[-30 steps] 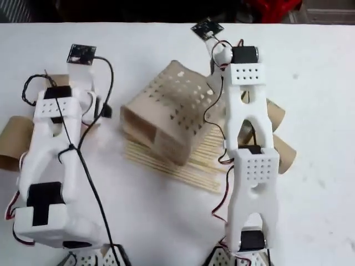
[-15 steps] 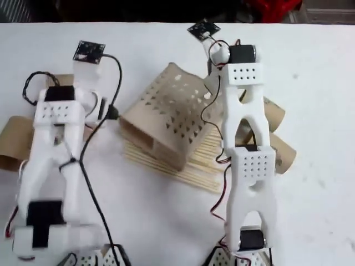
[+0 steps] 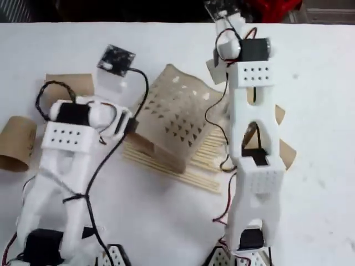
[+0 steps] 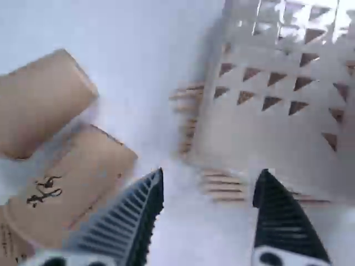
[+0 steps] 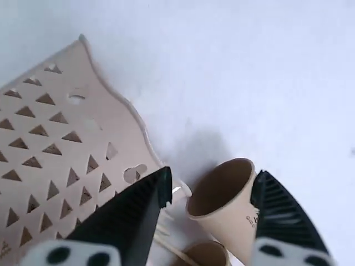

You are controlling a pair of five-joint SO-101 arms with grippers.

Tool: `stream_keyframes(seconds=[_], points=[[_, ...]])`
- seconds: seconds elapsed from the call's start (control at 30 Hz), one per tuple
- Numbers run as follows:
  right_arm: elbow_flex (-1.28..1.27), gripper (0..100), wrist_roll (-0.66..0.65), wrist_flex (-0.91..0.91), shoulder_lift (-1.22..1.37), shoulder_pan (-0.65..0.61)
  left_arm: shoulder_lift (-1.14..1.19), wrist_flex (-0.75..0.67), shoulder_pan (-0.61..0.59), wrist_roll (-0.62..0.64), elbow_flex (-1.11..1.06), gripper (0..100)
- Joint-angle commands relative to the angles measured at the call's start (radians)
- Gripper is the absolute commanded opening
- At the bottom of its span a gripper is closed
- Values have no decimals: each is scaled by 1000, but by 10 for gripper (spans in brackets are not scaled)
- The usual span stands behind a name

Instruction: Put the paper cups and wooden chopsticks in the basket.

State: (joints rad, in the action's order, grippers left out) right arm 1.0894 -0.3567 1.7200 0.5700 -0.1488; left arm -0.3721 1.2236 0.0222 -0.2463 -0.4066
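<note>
Hanging over the white table [image 3: 310,66], both arms stretched out, jaws released on each side.

Basket [image 3: 177,116]: beige, pierced with triangle holes. It lies mid-table between my two arms, tilted, a pierced wall uppermost. It rests on the heap of wooden chopsticks [image 3: 186,169], whose ends fan out from under its near edge onto the table.

Cups, my left side: a plain paper cup [image 4: 41,102] and a printed paper cup [image 4: 72,191] lie on their sides, touching each other, near the basket's corner but apart from it. One more cup [image 3: 16,144] lies on its side by the table's left edge.

Cups, my right side: an open-mouthed paper cup [image 5: 222,202] lies on its side just beside the basket's wavy rim. A second cup rim [image 5: 206,255] sits right against it. From above, my right arm covers most of both. All cups are on the table, outside the basket.

Left gripper [image 4: 211,185]: spread wide, gripping nothing, above bare table at the basket's corner, with chopstick tips below the gap.

Right gripper [image 5: 212,183]: spread wide, gripping nothing, above the open-mouthed cup.
</note>
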Motion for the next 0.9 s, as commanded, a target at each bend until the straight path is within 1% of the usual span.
stream_keyframes(seconds=[0.0,0.13,0.23,0.4,0.53,0.7,0.87], points=[[-92,241,6,4,-208,-30,47,-28,15,-20,-28,271],[-301,241,3,1,-341,-64,59,-118,16,-20,-92,270],[-400,241,3,-1,-409,-61,51,-137,18,-20,-132,269],[-473,241,8,-1,-456,-47,-25,-46,19,-11,-69,270],[-537,241,12,-1,-475,-50,-79,-44,39,-9,-60,269],[-626,241,14,-1,-541,-51,-8,-110,39,26,-52,269],[-813,241,14,-24,-725,-50,65,-157,41,32,-54,269]])
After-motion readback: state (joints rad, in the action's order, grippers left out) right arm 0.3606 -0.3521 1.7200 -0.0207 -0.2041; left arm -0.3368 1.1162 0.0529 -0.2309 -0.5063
